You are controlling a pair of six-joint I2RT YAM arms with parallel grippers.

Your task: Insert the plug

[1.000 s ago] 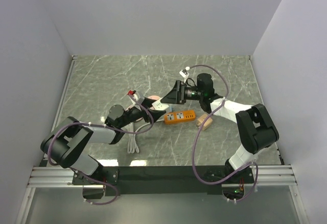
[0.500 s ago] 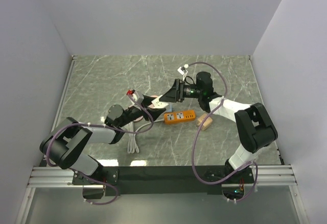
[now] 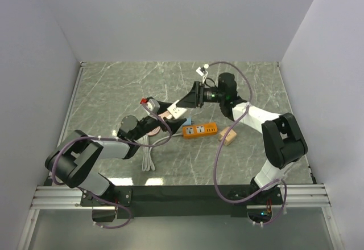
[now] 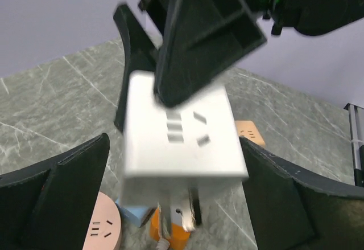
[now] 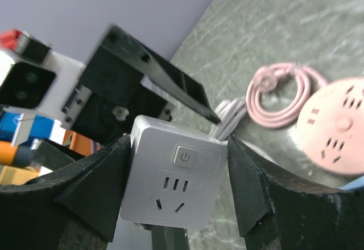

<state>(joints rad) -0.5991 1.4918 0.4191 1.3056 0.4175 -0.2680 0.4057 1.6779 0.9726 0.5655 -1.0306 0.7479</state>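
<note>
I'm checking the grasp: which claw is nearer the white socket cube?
Right. The right claw clamps the white socket cube; the left claw is open, its fingers standing apart from it on both sides.

A white socket cube (image 5: 173, 184) (power button above its three-pin outlet, more slots on another face) hangs tilted in mid-air; an orange power strip (image 3: 199, 130) lies flat nearby, lower down, sockets facing up.

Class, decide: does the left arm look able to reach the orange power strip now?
Probably yes: the left gripper is open, and the orange power strip lies uncovered close by. It must first clear the white socket cube in the right gripper.
</note>
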